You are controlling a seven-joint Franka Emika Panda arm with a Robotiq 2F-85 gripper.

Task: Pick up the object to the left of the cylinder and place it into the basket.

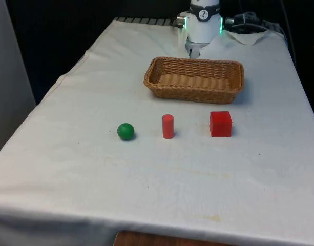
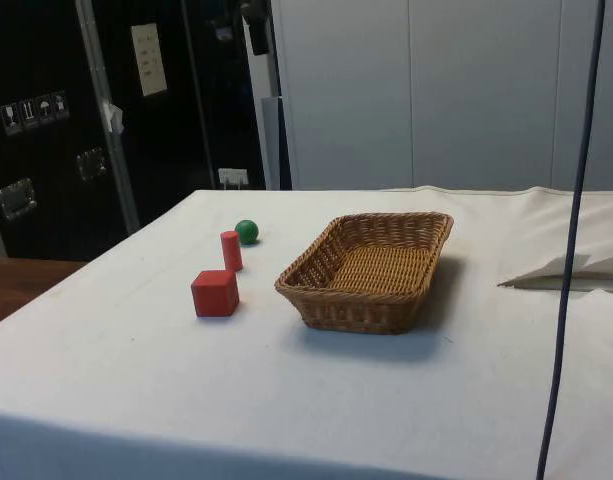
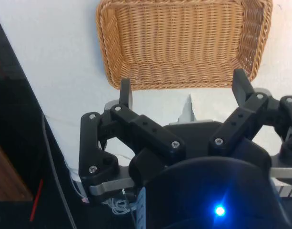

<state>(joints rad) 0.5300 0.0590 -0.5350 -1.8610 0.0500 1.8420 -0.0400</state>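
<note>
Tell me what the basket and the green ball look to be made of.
Basket: woven wicker or rattan, going by the tan interlaced strands and braided rim; matte, natural finish. Green ball: probably painted wood or hard plastic, since its surface is smooth, evenly coloured and shows only a dull sheen; the look alone does not settle which.

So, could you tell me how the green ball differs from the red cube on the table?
The green ball is round and green, while the red cube is flat-faced and red. The ball lies at the front view's left of the red cylinder; the cube sits at its right. The cube looks somewhat larger than the ball. Both rest on the white cloth, outside the basket, in one row with the cylinder between them.
</note>
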